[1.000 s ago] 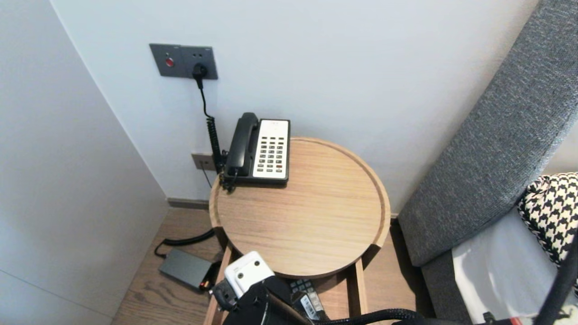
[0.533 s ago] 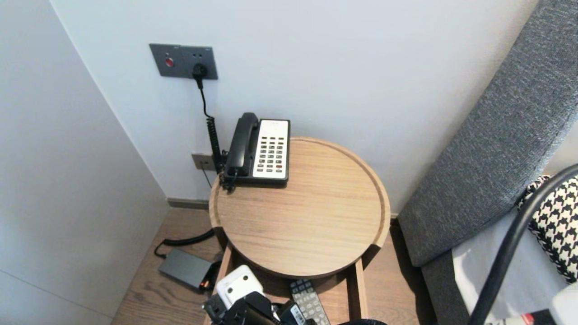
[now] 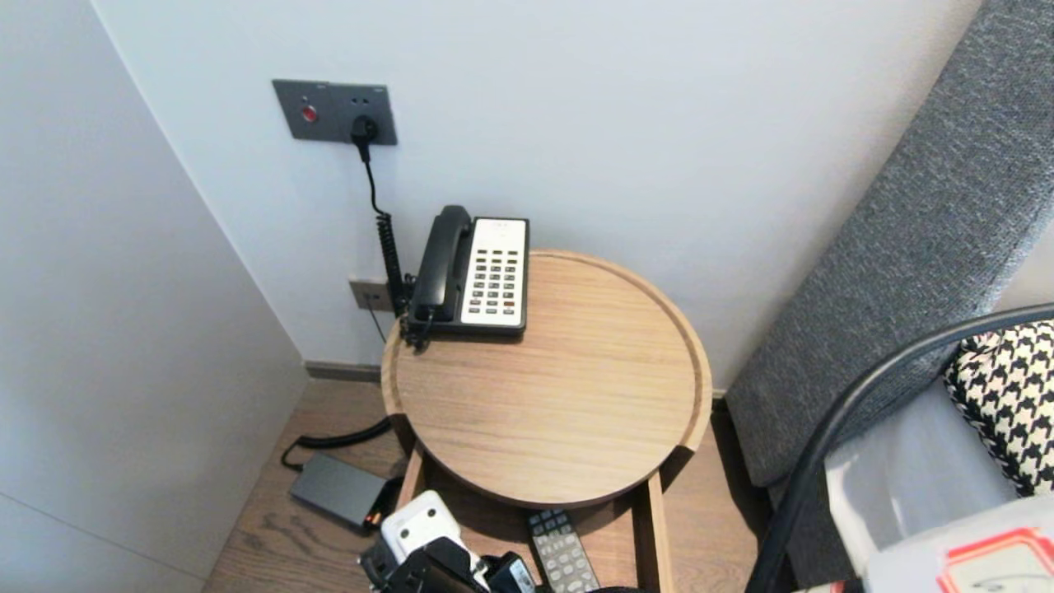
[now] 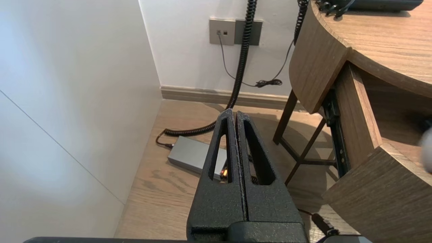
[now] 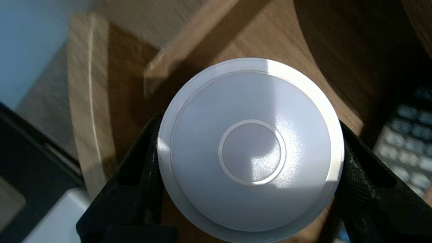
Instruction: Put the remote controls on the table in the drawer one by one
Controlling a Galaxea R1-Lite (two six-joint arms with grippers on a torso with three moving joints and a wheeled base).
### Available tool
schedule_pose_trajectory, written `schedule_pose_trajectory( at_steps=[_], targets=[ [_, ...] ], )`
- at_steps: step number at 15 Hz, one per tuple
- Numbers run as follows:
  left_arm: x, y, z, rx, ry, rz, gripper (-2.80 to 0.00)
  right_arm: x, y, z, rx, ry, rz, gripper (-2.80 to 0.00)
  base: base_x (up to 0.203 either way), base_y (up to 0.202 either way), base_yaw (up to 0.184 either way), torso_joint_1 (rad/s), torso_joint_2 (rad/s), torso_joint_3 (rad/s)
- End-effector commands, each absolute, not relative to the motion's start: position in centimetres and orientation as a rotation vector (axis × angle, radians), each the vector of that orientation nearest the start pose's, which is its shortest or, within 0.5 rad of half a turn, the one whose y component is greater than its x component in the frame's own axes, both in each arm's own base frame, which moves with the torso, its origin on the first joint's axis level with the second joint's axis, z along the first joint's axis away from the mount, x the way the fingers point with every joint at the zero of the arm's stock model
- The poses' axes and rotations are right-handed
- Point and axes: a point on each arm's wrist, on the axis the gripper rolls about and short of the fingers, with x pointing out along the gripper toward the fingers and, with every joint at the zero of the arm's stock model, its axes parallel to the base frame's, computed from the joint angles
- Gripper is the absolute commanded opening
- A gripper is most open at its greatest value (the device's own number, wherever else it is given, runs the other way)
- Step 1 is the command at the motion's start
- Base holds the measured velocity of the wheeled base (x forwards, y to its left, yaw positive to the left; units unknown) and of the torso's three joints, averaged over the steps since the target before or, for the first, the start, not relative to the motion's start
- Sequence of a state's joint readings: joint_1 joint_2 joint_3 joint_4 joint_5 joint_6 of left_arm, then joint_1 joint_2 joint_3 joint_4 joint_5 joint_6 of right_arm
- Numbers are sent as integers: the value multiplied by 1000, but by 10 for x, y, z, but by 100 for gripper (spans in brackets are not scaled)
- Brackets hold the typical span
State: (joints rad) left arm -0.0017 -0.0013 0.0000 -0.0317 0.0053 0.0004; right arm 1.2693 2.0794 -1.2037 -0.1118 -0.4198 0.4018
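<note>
White disc (image 5: 249,152), pinched between the right gripper's (image 5: 249,168) fingers (image 5: 354,175), hangs over the open drawer (image 3: 650,527) under the desk's (image 3: 560,395) near edge, beside the remote (image 3: 561,553): grasped, I'd judge, not yet set down. Left gripper (image 4: 233,116) parked left of the desk, fingers pressed together.

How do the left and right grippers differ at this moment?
The left gripper has its fingers pressed together; the right gripper stands wide. The left gripper holds nothing, while the right gripper clamps a white round disc by its rim. Both have black textured fingers.
</note>
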Motion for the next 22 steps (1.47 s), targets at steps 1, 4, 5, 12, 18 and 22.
schedule_pose_trajectory(
  at_steps=[1,4,5,12,18,22],
  targets=[
    [-22,0,76,0,-25,5,-280,126,374,90,-227,666,672,-280,0,0,0,0,0,0],
    [-22,0,76,0,-25,5,-280,128,377,80,-241,676,664,-280,0,0,0,0,0,0],
    [-22,0,76,0,-25,5,-280,129,377,77,-247,680,659,-280,0,0,0,0,0,0],
    [-22,0,76,0,-25,5,-280,135,376,68,-197,624,672,-280,0,0,0,0,0,0],
    [-22,0,76,0,-25,5,-280,134,372,61,-221,635,666,-280,0,0,0,0,0,0],
    [-22,0,76,0,-25,5,-280,138,368,53,-232,621,668,-280,0,0,0,0,0,0]
  ],
)
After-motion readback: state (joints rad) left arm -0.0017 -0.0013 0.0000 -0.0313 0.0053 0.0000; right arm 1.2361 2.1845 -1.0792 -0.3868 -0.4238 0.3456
